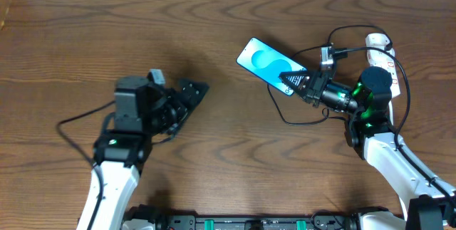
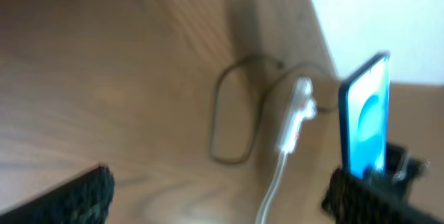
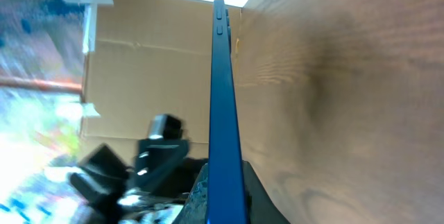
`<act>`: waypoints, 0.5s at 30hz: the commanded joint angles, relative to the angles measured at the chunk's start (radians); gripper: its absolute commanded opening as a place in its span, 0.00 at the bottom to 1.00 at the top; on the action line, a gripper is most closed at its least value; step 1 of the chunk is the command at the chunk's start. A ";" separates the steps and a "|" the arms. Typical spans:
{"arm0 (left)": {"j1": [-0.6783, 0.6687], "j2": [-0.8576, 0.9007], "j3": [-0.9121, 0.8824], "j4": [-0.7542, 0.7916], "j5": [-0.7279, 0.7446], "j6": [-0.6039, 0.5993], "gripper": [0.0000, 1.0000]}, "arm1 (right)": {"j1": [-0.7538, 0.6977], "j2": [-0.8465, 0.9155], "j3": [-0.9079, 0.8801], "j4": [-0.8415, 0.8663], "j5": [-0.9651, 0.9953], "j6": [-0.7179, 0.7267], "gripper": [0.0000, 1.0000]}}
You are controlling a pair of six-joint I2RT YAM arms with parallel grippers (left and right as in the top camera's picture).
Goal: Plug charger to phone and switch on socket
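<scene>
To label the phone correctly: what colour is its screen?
Bright cyan-blue with a darker blue oval; the phone shows it best in the overhead view.

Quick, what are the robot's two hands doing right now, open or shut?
Left hand: open, holding nothing.
Right hand: closed on the phone.
</scene>
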 commanded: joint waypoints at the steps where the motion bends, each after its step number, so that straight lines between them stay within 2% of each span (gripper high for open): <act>1: -0.050 0.058 -0.018 0.117 0.043 -0.263 0.98 | 0.012 -0.012 0.003 0.013 0.014 0.187 0.01; 5: -0.121 0.144 -0.018 0.332 0.042 -0.389 0.98 | 0.051 -0.012 0.003 0.006 0.063 0.298 0.01; 9: -0.172 0.197 -0.018 0.516 0.042 -0.420 0.98 | 0.097 -0.012 0.003 0.005 0.106 0.383 0.01; 12: -0.195 0.218 -0.018 0.587 0.042 -0.420 0.98 | 0.124 -0.012 0.003 -0.009 0.106 0.492 0.01; 15: -0.201 0.220 -0.018 0.590 0.039 -0.420 0.98 | 0.145 -0.012 0.003 -0.029 0.113 0.549 0.01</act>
